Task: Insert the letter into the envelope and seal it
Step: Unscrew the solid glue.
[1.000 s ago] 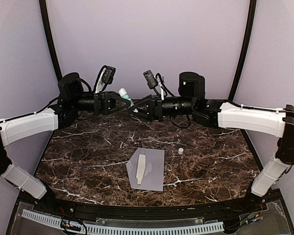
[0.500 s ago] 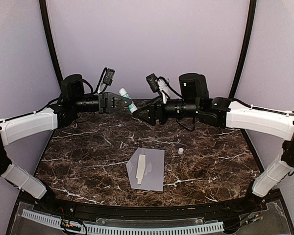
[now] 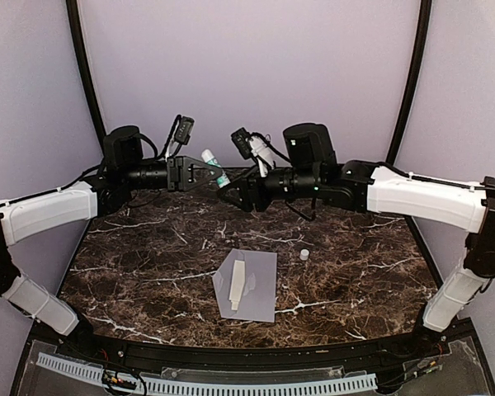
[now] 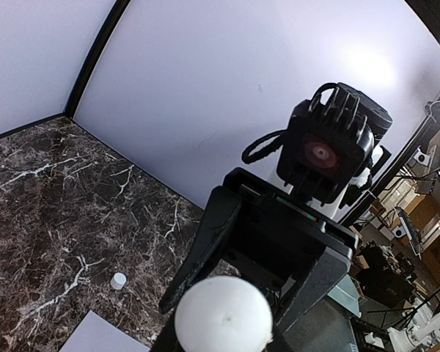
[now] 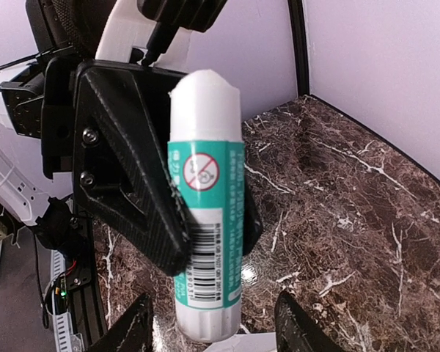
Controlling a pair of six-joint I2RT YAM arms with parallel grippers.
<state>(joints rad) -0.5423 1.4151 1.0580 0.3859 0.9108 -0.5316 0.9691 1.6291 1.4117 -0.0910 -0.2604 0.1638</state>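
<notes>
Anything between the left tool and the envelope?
Nothing visible. The left tool, shut on the glue stick, hangs above the far side of the table, the right tool open beside the stick. The envelope lies nearer on the table, a folded paper strip on it, a small white cap apart to its right.

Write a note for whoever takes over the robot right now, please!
Left pincer: shut on the glue stick, held in the air.
Right pincer: open, at the stick's end.
Envelope lies flap-open on the table, folded letter at it; cannot tell if tucked in.
Small white cap lies beside.
Done: glue picked up.
Left: glue flap, seal.
</notes>
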